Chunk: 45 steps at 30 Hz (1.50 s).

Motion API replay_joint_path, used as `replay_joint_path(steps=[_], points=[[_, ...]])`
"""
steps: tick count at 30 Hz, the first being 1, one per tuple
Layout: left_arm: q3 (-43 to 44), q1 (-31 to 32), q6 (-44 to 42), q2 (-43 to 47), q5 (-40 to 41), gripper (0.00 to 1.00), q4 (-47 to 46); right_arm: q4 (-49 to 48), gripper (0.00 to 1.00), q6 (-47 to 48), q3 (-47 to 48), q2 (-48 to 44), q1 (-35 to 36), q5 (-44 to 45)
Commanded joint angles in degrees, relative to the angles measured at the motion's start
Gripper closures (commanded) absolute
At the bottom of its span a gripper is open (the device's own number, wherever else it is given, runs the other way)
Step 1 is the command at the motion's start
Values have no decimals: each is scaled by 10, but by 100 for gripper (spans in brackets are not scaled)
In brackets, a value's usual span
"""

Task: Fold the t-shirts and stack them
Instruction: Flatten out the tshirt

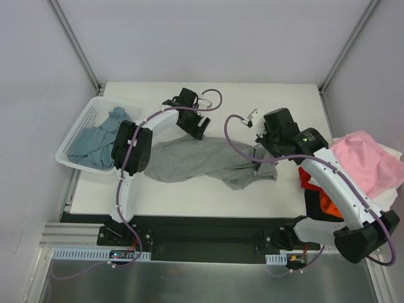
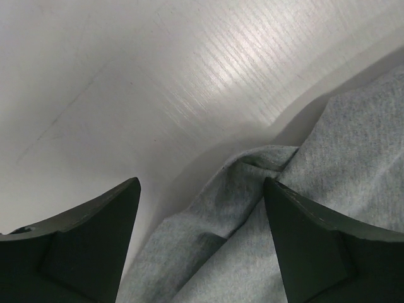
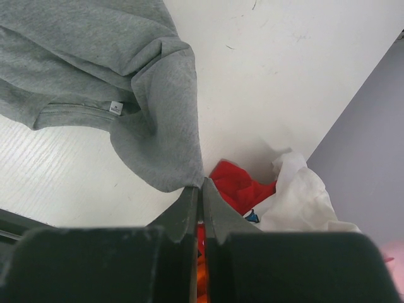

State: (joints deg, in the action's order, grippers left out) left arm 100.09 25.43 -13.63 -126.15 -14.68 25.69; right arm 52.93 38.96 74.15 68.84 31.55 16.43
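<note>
A light heather-grey t-shirt (image 1: 196,159) lies crumpled and stretched across the middle of the table. My left gripper (image 1: 197,128) is at the shirt's upper left end. In the left wrist view it (image 2: 202,183) stands open, with a raised fold of the grey t-shirt (image 2: 252,221) between its spread fingers (image 2: 315,240). My right gripper (image 3: 202,184) is shut on a corner of the grey t-shirt (image 3: 158,126) at its right end (image 1: 262,153), and that corner is lifted high above the table. A dusty blue-teal t-shirt (image 1: 95,142) fills the basket.
The white slatted basket (image 1: 68,142) stands at the table's left edge. A heap of t-shirts sits at the right edge: pink (image 1: 366,161) on top, then white (image 3: 300,189), red (image 3: 237,186) and orange (image 1: 328,203). Grey walls close in the table.
</note>
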Motion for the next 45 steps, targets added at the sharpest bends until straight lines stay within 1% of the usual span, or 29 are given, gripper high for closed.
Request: replay_joint_path(steps=[1, 4, 5, 13, 14, 15, 17, 18, 20, 24, 27, 31, 35, 41, 45], points=[[-7, 0, 2, -9, -13, 24, 1, 2, 99, -13, -3, -20, 4, -1], [-4, -1, 4, -14, -19, 30, 1, 2, 99, -13, -4, -20, 4, -3], [-4, 0, 4, -15, -23, 36, 1, 2, 99, -13, -7, -20, 4, -3], [5, 0, 2, -15, -19, 53, 2, -3, 99, -11, -13, -12, 4, 0], [7, 0, 3, -14, -20, 58, 4, -5, 99, -11, -14, -11, 4, 2], [9, 0, 1, -13, -19, 71, 4, -6, 99, -11, -15, -10, 4, 5], [12, 0, 1, -10, -17, 93, 5, -11, 99, -8, -16, -5, 5, 19], [12, 0, 1, -8, -11, 100, 5, -12, 99, -7, -16, -3, 4, 25], [14, 0, -3, -4, -4, 100, 6, -17, 99, -3, -10, 0, 4, 42], [12, 0, -15, 31, 18, 100, 7, -20, 99, 8, 12, 15, 4, 88], [12, 0, -22, 67, 49, 100, 8, -34, 99, 27, 39, 30, 0, 148], [14, -1, -32, 117, 113, 100, 10, -32, 99, 45, 100, 59, -14, 191], [17, -2, -50, 166, 179, 100, 10, -29, 99, 61, 162, 85, -48, 209], [27, -6, -70, 208, 263, 100, 10, -30, 99, 77, 244, 122, -104, 222], [34, -20, -65, 229, 294, 100, 10, -32, 99, 89, 295, 148, -144, 232]])
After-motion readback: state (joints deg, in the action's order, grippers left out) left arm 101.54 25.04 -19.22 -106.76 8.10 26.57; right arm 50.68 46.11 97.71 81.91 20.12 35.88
